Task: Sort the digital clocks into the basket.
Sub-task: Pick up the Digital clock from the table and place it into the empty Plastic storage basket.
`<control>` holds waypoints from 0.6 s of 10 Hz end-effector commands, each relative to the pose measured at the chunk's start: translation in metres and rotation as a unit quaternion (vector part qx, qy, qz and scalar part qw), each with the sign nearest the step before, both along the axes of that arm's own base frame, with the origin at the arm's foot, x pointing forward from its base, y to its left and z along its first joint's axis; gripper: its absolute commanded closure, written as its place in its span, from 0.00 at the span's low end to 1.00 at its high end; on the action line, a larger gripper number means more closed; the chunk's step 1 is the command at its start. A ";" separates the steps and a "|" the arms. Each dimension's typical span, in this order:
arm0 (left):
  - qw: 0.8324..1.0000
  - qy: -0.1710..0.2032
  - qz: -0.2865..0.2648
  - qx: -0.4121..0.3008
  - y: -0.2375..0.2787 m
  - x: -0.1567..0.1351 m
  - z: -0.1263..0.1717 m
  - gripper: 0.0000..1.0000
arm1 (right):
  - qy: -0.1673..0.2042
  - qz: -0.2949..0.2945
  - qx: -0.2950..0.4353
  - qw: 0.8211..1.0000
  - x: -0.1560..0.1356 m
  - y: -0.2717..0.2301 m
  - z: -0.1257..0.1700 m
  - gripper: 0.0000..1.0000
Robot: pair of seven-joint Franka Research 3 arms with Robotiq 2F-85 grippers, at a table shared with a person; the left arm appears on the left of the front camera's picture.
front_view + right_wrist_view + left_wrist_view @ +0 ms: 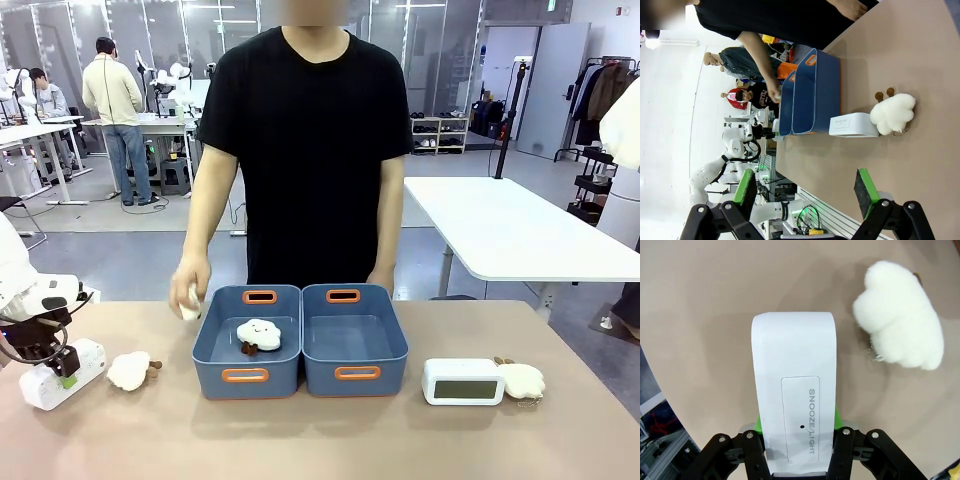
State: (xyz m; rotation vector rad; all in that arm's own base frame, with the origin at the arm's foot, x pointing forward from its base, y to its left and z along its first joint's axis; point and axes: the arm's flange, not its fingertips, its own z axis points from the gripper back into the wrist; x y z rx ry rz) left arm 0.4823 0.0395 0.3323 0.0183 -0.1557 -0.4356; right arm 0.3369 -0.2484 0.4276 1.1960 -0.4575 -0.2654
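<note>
— Requesting status of the left gripper [55,362].

— You find it low over the near left corner of the table [320,440], jaws clamped on the first clock [62,377]. In the left wrist view, a green pad [758,424] presses against one long side of the white case, and the face toward the camera reads SNOOZE/LIGHT. Whether the case rests on the table or hangs just above it, you cannot tell. A white plush toy [130,370] lies near the clock, apart from it.

— And the right gripper?

— In the right wrist view, the right gripper [805,195] has its jaws spread wide and grips nothing. Its green pads face each other across the gap.

— Locate the remaining task items.

— You see the second clock [463,381] standing on the table to the right of the right basket [330,382], apart from it, with its screen facing your side. A second plush toy [522,380] touches the clock's right end. The two baskets sit side by side at the table's centre, walls touching. The left basket [215,378] holds a cloud-shaped plush [258,334]. A person stands at the far side. One hand [190,290] holds a small white object at the left basket's far left corner. The other hand [381,282] is just behind the right basket's far rim.
</note>
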 end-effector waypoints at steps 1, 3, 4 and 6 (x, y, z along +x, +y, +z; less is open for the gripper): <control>1.000 -0.001 -0.004 0.005 0.002 0.001 0.000 0.97 | -0.004 0.002 0.000 1.000 0.000 0.000 0.001 0.00; 1.000 -0.001 -0.004 0.005 0.002 0.001 0.000 0.97 | -0.004 0.002 0.000 1.000 0.000 0.000 0.001 0.00; 1.000 -0.001 -0.004 0.005 0.002 0.001 0.000 0.97 | -0.004 0.002 0.000 1.000 0.000 0.000 0.001 0.00; 1.000 -0.001 -0.004 0.005 0.002 0.001 0.000 0.97 | -0.004 0.002 0.000 1.000 0.000 0.000 0.001 0.00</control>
